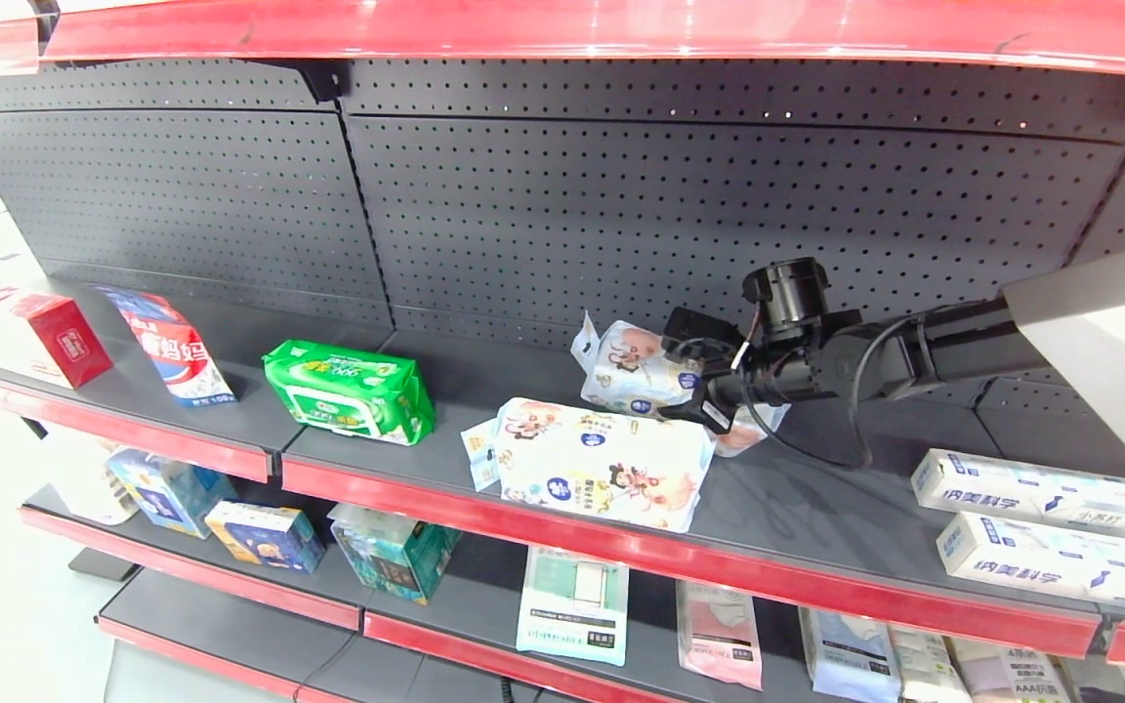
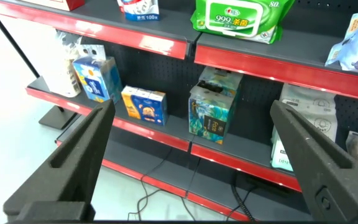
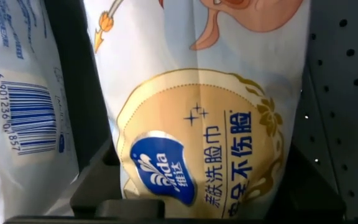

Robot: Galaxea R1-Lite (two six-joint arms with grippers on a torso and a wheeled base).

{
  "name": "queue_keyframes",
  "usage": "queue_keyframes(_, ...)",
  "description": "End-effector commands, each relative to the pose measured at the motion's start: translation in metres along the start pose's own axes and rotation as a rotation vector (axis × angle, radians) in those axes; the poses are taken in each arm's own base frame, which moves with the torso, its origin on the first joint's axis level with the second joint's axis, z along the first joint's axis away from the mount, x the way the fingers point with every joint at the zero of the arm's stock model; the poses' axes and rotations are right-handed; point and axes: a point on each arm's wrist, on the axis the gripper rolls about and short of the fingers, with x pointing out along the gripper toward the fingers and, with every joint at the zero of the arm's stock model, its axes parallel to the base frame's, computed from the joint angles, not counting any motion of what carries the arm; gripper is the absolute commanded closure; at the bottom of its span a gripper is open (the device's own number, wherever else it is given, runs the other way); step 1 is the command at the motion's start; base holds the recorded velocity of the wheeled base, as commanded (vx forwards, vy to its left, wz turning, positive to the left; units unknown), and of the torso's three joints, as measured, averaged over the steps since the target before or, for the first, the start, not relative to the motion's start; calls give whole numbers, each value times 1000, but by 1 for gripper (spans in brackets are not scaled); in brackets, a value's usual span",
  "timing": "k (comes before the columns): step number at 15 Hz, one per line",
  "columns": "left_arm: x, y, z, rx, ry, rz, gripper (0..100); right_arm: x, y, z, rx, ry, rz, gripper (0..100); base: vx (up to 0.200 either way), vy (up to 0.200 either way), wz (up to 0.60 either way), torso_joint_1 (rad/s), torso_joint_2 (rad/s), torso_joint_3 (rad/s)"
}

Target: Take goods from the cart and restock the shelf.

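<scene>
My right gripper (image 1: pixel 704 391) reaches in over the upper shelf board (image 1: pixel 816 527) and is opening around a white cartoon-printed tissue pack (image 1: pixel 626 371), which stands tilted near the pegboard back wall. In the right wrist view this pack (image 3: pixel 204 106) runs between the dark fingers (image 3: pixel 92 190) of the gripper (image 3: pixel 201 193). A second pack of the same kind (image 1: pixel 602 464) lies flat in front of it, near the shelf's red edge; its barcode side (image 3: pixel 23 118) shows beside the tilted pack. My left gripper (image 2: pixel 191 106) hangs open and holds nothing, facing the lower shelves.
Left of the packs on the same shelf sit a green wipes pack (image 1: pixel 348 391), a blue-and-red bag (image 1: pixel 172 347) and a red box (image 1: pixel 64 337). Two long white boxes (image 1: pixel 1041 493) lie at the right. Boxes and hanging packets (image 1: pixel 572 605) fill the shelves below.
</scene>
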Motion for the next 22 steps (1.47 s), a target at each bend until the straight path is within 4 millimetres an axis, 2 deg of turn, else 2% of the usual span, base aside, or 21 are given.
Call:
queue_keyframes(1,0,0,0,0,2,1,0,0,0,0,0,2,1,0,0,0,0,0,0,0)
queue_keyframes(9,0,0,0,0,2,1,0,-4,-7,-5,19,11,-22,0,0,0,0,0,0,0)
queue_keyframes(13,0,0,0,0,2,1,0,-26,-22,-6,70,11,-83,0,0,0,0,0,0,0)
queue_keyframes(22,0,0,0,0,2,1,0,-58,-14,-35,143,87,-74,0,0,0,0,0,0,0)
